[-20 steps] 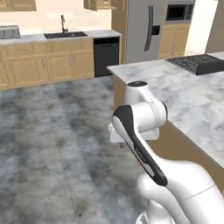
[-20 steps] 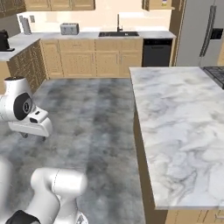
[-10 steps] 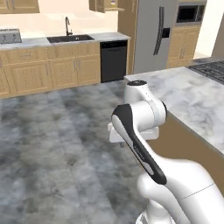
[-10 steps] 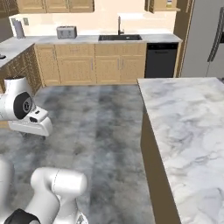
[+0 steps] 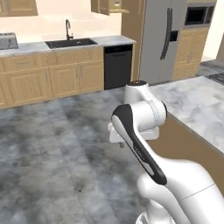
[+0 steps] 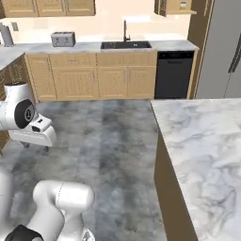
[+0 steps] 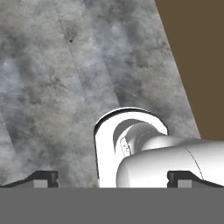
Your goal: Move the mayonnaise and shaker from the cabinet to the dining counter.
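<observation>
The cabinet (image 5: 106,5) hangs open on the far wall above the dishwasher, also seen in the right base view (image 6: 172,6). A small pale jar on its shelf looks like the mayonnaise (image 6: 183,4); it is too small to be sure. The shaker is hidden from me. The dining counter (image 5: 199,103) is the white marble top at my right (image 6: 207,141), and this end of it is bare. My gripper (image 7: 113,179) points down at the grey floor, folded in close to the arm (image 6: 36,146). Its fingertips (image 7: 41,178) stand far apart with nothing between them, so it is open.
A wall counter with a black sink (image 5: 71,43), a toaster (image 6: 63,38) and a black dishwasher (image 5: 118,65) runs along the back. The steel fridge (image 5: 164,41) stands right of it. Grey stone floor (image 5: 52,144) lies between me and them.
The whole picture has shifted: the base has moved, so the sink wall looks nearer and further right, and the hob has nearly left view. The arm keeps its folded pose, gripper still open.
</observation>
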